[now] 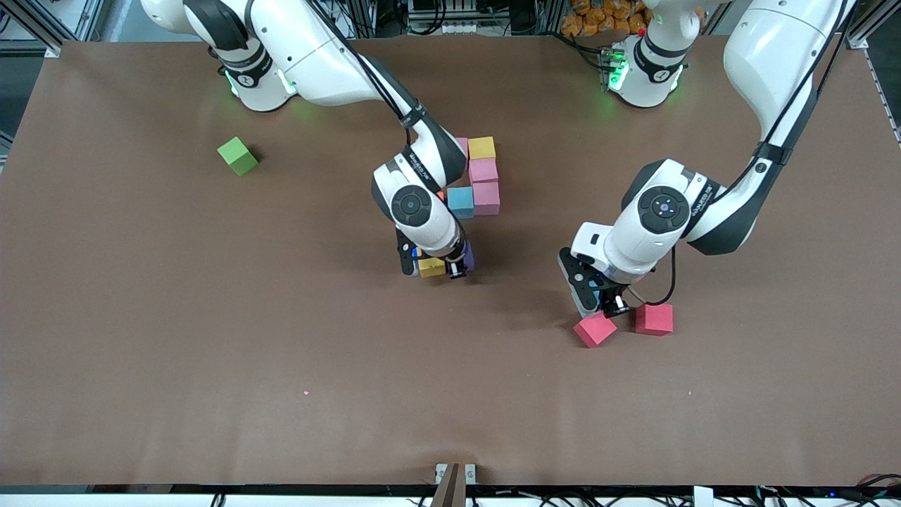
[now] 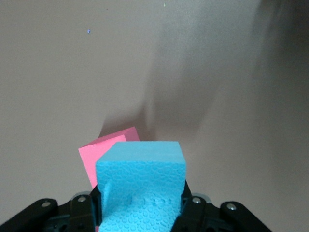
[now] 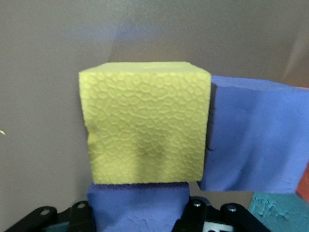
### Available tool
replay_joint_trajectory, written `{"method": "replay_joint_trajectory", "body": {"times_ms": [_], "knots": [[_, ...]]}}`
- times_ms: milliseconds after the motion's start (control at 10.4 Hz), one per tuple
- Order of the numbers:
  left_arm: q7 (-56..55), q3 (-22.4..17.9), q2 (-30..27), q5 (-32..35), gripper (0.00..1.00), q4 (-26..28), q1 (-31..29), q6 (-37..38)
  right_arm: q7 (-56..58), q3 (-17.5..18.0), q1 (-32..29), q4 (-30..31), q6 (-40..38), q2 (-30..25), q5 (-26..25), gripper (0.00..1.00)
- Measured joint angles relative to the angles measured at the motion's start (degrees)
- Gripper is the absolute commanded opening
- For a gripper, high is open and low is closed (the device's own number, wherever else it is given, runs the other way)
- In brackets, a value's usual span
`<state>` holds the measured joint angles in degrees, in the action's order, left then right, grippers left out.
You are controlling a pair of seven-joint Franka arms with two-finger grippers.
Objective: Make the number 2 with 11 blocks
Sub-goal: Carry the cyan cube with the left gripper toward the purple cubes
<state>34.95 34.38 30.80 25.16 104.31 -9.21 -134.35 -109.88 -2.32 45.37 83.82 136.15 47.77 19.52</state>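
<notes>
My right gripper [image 1: 450, 266] is shut on a purple block [image 3: 137, 209], low over the middle of the table. That block butts against a yellow block [image 3: 145, 126] [image 1: 431, 267], which has a second purple block [image 3: 256, 141] beside it. Farther from the front camera stand more placed blocks: yellow [image 1: 481, 148], two light pink [image 1: 483, 171] [image 1: 486, 198] and a light blue one [image 1: 460, 202]; an orange sliver [image 1: 440, 195] shows by the arm. My left gripper [image 1: 609, 304] is shut on a light blue block [image 2: 142, 189], just above a crimson cube [image 2: 107, 153] [image 1: 595, 329].
A second crimson cube [image 1: 653, 319] lies beside the first, toward the left arm's end. A green cube [image 1: 238, 155] sits alone toward the right arm's end of the brown table [image 1: 211, 352]. The right arm's forearm hangs over part of the block group.
</notes>
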Motion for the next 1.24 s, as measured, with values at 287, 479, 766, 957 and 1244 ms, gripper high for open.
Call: {"method": "replay_joint_trajectory", "body": {"times_ms": [287,479,766,957,1244], "knots": [[0.21,0.08,1.28,0.0,0.18,0.03,1.98,0.0,-0.97,0.0,0.1,-0.04,0.04,0.0,-0.71,0.56],[0.86,0.09,2.03,0.01,0.18,-0.06,3.42,0.0,-1.73,-0.47,0.12,-0.06,0.04,0.0,-0.76,0.56],[2.43,0.12,4.37,0.01,0.17,-0.59,4.55,-0.06,-2.32,-0.72,0.16,-0.08,0.04,0.0,-1.0,0.74],[2.43,0.16,5.65,0.01,0.17,-1.26,6.79,-0.08,-2.52,-0.76,0.19,-0.09,0.04,0.01,-1.37,1.0],[3.37,0.18,5.75,0.08,0.17,-1.4,8.87,-0.08,-2.62,-0.85,0.82,-0.09,0.03,0.07,-1.82,1.0]]}}
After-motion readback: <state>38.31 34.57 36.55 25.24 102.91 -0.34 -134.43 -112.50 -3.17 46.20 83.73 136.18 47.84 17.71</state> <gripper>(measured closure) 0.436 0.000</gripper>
